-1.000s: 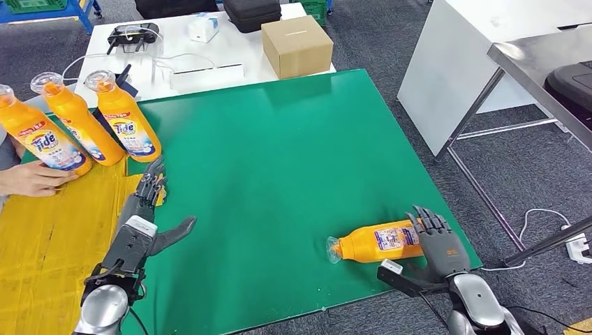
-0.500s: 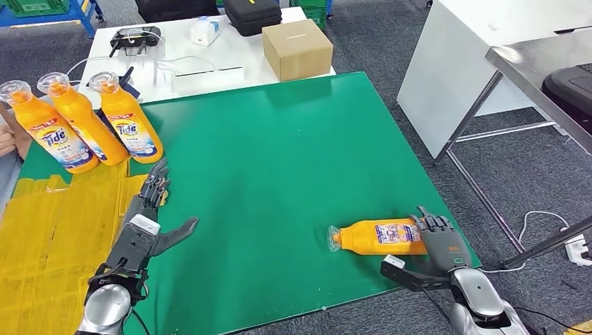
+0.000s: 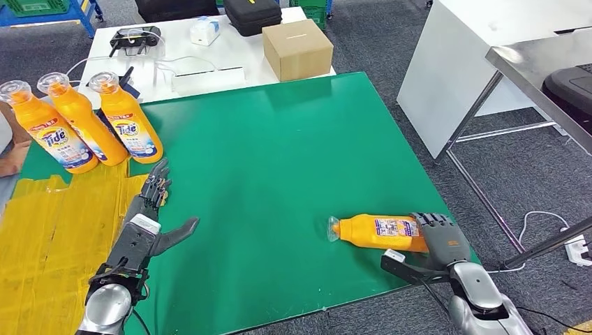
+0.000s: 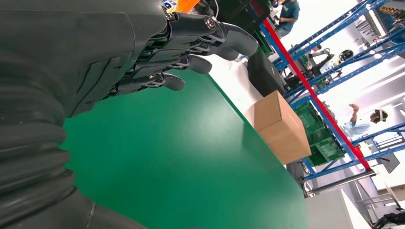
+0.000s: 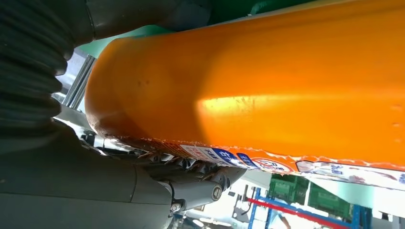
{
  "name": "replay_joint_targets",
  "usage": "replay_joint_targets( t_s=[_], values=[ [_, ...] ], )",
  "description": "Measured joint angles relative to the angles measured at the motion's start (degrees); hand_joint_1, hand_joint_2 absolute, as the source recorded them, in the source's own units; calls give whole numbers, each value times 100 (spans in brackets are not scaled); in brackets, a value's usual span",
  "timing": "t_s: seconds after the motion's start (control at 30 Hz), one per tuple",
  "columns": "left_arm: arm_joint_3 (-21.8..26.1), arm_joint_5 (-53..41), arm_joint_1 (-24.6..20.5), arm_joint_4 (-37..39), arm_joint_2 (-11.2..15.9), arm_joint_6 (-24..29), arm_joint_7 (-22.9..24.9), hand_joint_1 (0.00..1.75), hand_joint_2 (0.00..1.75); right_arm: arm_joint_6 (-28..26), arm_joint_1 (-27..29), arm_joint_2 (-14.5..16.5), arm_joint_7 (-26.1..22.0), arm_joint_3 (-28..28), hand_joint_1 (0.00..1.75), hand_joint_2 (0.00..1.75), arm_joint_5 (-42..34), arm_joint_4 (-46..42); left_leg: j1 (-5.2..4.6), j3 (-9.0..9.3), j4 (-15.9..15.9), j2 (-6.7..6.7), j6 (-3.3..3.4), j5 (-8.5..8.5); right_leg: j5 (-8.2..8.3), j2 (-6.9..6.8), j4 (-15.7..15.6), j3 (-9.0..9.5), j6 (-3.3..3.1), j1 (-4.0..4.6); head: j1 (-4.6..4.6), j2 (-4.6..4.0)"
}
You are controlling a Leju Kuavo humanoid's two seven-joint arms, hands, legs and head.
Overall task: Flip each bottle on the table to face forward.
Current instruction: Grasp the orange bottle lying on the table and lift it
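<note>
Right hand (image 3: pixel 443 241): its dark fingers (image 3: pixel 434 222) curl over the base end of the lying orange plastic detergent bottle (image 3: pixel 380 232), thumb spread beneath; the right wrist view shows that bottle (image 5: pixel 267 86) pressed close against the palm.
Lying bottle: on its side near the right front corner of the green tabletop (image 3: pixel 279 160), clear cap pointing left, label turned up.
Left hand (image 3: pixel 150 209): fingers (image 3: pixel 155 183) stretched out and apart, thumb splayed, holding nothing, over the seam between the green surface and the yellow sheet (image 3: pixel 49 244).
Standing bottles: three upright orange detergent bottles with Tide labels (image 3: pixel 84 122) in a row at the tabletop's far left corner, just beyond the left fingertips.
Beyond: a brown cardboard box (image 3: pixel 297 45) on a white table (image 3: pixel 230 42).
Left edge: a person's hand (image 3: pixel 8 150) beside the outermost bottle.
</note>
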Motion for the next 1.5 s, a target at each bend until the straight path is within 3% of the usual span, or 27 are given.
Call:
replay_joint_targets(
  t_s=[0.13, 0.53, 0.6, 0.73, 0.9, 1.17, 1.5],
  values=[
    [-2, 0, -1, 3, 0, 5, 0, 0, 175, -338, 19, 85, 38, 1, 171, 175, 76, 5, 0, -2, 0, 2, 0, 0, 0, 1, 0, -1, 0, 0, 0, 0],
    [-9, -1, 1, 3, 0, -9, 7, 0, 175, -632, 52, 246, -20, -44, 175, 175, 14, -23, 1, -4, 0, 4, -1, -1, 0, 2, 0, -3, 0, 1, 1, 0],
    [-36, 19, 4, 2, 1, -108, 20, 0, 175, -959, 118, 383, -247, -141, 171, 175, -292, -109, 1, -11, 0, 1, -1, 0, 0, 0, 1, -6, 0, 1, 1, 0],
    [-249, 160, 9, 5, 2, -465, 20, 0, 175, -1530, 285, 947, -1073, -440, 165, 175, -1807, -556, 2, -27, -1, 0, -3, 2, 1, 0, 3, -24, 0, 2, -3, 0],
    [-814, 288, -55, 158, 30, -768, 13, 0, 175, -1622, 296, 1595, -1731, -688, 169, 175, -3388, -1135, 2, -31, -1, -1, -4, 1, -2, 0, 3, -27, 0, 2, -1, 0],
    [-1460, 566, -100, 421, 86, -856, 13, 0, 175, -1593, 259, 2193, -2038, -659, 171, 175, -4230, -1543, 0, -38, -1, -3, -2, -1, -5, -1, 2, -29, 5, 1, -1, 0],
    [-1655, 789, -116, 507, 115, -934, 13, 0, 175, -1490, 37, 2513, -2084, -320, 171, 175, -4516, -1547, 2, -38, -1, -4, -3, 0, -7, -1, 3, -31, 7, 2, -1, 0]
  ],
)
